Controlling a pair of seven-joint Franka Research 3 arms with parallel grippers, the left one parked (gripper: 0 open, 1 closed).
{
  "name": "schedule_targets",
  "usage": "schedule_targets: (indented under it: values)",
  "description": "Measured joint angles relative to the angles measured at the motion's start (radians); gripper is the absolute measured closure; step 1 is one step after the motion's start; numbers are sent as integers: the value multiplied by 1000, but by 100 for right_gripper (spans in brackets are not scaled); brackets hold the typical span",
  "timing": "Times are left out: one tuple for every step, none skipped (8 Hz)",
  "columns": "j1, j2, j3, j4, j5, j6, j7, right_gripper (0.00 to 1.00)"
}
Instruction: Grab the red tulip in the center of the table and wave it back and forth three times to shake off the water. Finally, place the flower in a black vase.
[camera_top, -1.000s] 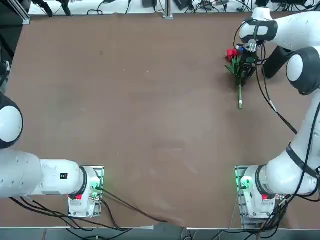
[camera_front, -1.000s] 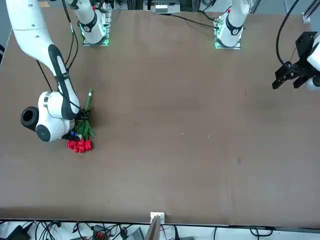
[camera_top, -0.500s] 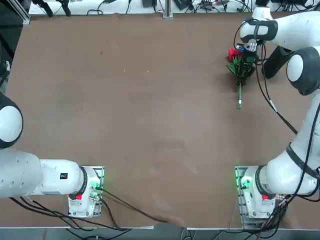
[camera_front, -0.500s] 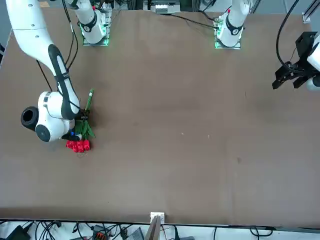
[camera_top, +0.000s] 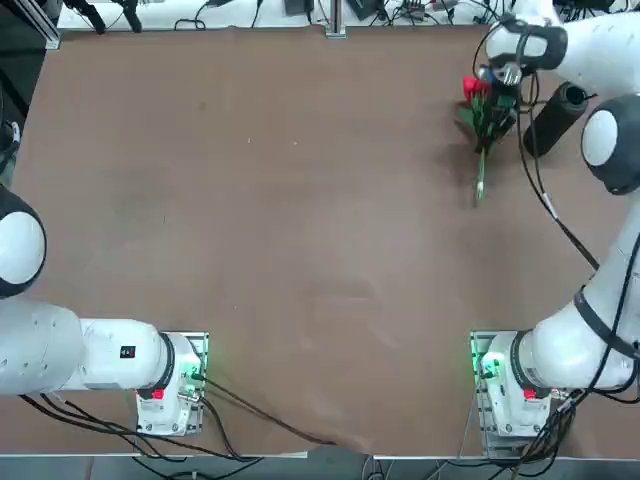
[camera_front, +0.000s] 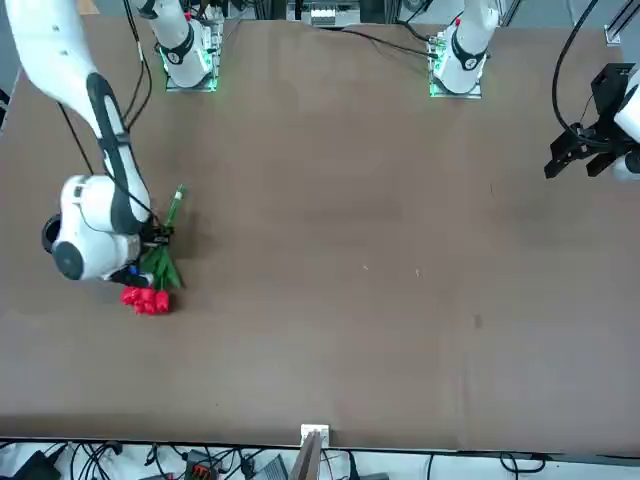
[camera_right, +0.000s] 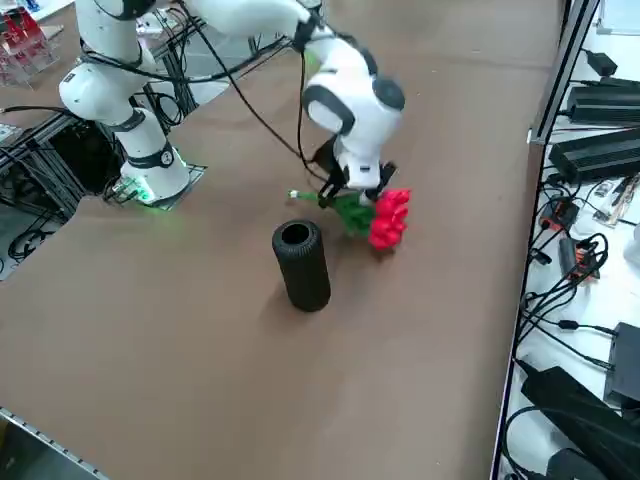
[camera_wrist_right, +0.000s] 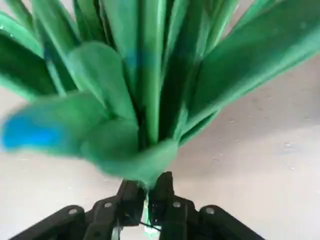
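Note:
My right gripper (camera_right: 345, 190) is shut on the red tulip, gripping the stem bundle just below the leaves. The bunch lies almost level, low over the table (camera_top: 300, 200) at its far right. Red heads (camera_top: 476, 86) point toward the far edge; the pale stem tip (camera_top: 479, 194) points back toward the bases. In the side view the heads (camera_right: 388, 217) hang beyond the wrist. Green leaves (camera_wrist_right: 150, 75) fill the wrist view, the fingers (camera_wrist_right: 131, 200) pinched on the stem. The black vase (camera_right: 302, 265) stands upright just right of the tulip, its mouth (camera_top: 573, 97) open upward.
Cables and boxes (camera_right: 600, 150) lie beyond the table's far edge, close to the tulip heads. The right arm's links (camera_top: 610, 140) lean over the vase area. From the front the vase (camera_front: 47, 235) is mostly hidden behind the wrist.
My right gripper has carried the tulip toward the table's far edge and tilted it slightly. The wrist has moved off the vase, so its mouth shows from above.

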Motion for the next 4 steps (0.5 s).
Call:
schedule_targets:
  values:
    - [3,-70,4,15,1,0,29,92]
    - [16,-140,8,27,1,0,56,92]
    - [42,-205,9,39,1,2,83,92]
    - [64,-269,11,47,0,7,110,92]
